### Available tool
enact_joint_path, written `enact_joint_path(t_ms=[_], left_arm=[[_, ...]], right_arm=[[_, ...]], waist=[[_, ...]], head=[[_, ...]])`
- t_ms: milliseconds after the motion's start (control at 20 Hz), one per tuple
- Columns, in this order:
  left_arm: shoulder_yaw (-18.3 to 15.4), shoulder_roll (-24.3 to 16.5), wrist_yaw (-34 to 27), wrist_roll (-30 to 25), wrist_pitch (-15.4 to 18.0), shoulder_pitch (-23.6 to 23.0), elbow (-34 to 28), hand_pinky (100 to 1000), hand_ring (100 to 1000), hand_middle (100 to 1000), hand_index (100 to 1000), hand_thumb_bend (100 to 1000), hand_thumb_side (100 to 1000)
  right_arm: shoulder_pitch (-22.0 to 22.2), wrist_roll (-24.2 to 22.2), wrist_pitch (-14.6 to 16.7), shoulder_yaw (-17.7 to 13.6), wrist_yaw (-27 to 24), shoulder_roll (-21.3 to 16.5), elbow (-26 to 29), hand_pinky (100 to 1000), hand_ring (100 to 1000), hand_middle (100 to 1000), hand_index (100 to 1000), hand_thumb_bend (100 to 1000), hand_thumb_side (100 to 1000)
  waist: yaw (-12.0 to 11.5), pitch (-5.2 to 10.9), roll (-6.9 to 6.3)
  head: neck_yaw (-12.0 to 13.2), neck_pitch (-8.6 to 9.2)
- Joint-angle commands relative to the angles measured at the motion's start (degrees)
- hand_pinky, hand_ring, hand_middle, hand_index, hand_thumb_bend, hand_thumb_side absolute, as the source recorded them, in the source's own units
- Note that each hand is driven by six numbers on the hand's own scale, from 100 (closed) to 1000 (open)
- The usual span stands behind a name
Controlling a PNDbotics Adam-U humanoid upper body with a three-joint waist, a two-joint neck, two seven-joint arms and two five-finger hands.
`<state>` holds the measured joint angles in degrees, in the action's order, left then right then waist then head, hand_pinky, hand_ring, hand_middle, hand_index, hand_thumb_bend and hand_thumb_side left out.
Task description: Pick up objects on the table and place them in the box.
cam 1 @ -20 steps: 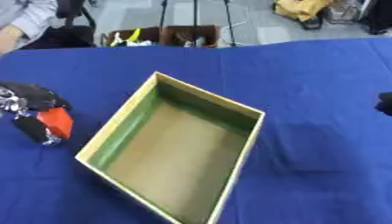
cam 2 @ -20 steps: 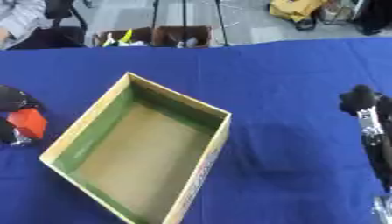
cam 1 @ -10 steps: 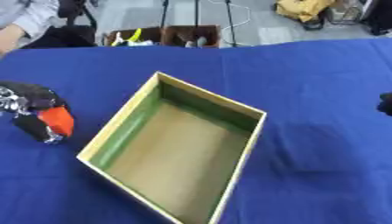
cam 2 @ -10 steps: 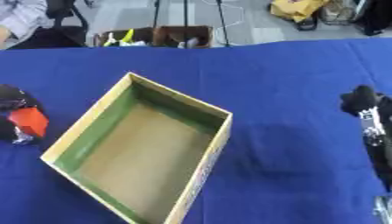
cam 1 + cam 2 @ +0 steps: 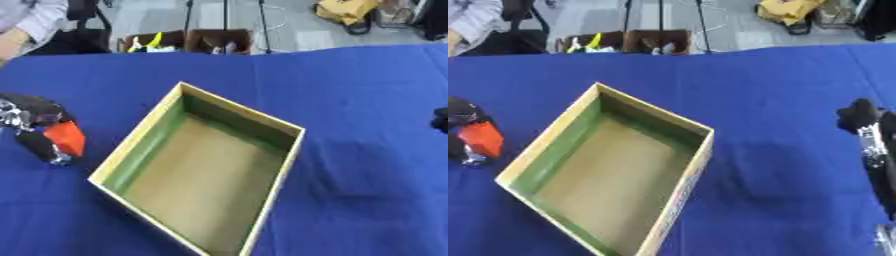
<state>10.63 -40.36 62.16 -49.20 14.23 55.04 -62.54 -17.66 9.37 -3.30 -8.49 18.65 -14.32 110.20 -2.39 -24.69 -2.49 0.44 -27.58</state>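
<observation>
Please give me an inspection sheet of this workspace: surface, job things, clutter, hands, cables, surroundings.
Surface: blue cloth covers the table.
Job things: open box, green inner walls, nothing seen inside; orange object left of the box, outside it.
Clutter: nothing seen on the cloth.
Hands: left hand at the left edge, fingers curled round the orange object; right hand at the right edge, holding nothing, its fingers not clear.
Cables: a white one on the floor by the stand legs.
Surroundings: cartons on the floor past the far edge, stand legs, a yellow bag.
</observation>
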Motion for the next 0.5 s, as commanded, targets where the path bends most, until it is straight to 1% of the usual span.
enact_joint_path(t_ms=[50,100,250,300,350,450,500], left_arm=[[-1.0,-2.27,0.42,-2.76,2.59,0.81,-0.27,647,773,727,883,442,639],[-1.03,-2.22,0.37,-2.76,2.58,0.78,-0.22,640,767,714,874,437,638],[-1.24,-2.02,-0.4,-2.76,2.46,0.81,-0.51,547,681,590,783,355,605],[-1.33,-2.0,-0.72,-2.76,2.28,0.86,-0.82,511,648,555,751,322,583],[-1.44,-2.01,-1.0,-2.76,2.02,0.92,-1.24,453,601,511,697,254,531],[-1.88,-2.09,-1.45,-2.58,1.15,1.12,-2.66,399,557,461,630,176,462],[-2.06,-2.1,-1.56,-1.98,0.58,1.15,-3.43,395,554,460,628,169,467]], right_arm=[[-0.32,-0.1,0.09,-0.51,0.41,-1.08,0.62,722,640,543,656,513,1000],[-0.31,-0.07,0.08,-0.54,0.43,-1.07,0.61,722,640,543,656,512,1000],[-0.29,-0.07,0.07,-0.57,0.46,-1.03,0.56,723,640,543,656,513,1000],[-0.28,-0.08,0.07,-0.58,0.47,-1.02,0.55,723,640,543,656,514,1000],[-0.28,-0.09,0.07,-0.58,0.48,-1.02,0.55,723,640,543,656,514,1000],[-0.24,-0.09,0.06,-0.6,0.48,-1.02,0.53,723,640,543,656,513,1000],[-0.23,-0.09,0.05,-0.62,0.49,-1.02,0.52,723,640,543,656,513,1000]], waist=[[-0.03,1.32,0.02],[0.0,1.3,0.03],[0.02,1.22,0.06],[0.02,1.2,0.07],[0.01,1.18,0.08],[-0.01,1.18,0.09],[-0.02,1.18,0.08]], head=[[0.1,0.61],[0.1,0.65],[0.07,0.65],[0.06,0.65],[0.07,0.64],[0.06,0.54],[0.08,0.54]])
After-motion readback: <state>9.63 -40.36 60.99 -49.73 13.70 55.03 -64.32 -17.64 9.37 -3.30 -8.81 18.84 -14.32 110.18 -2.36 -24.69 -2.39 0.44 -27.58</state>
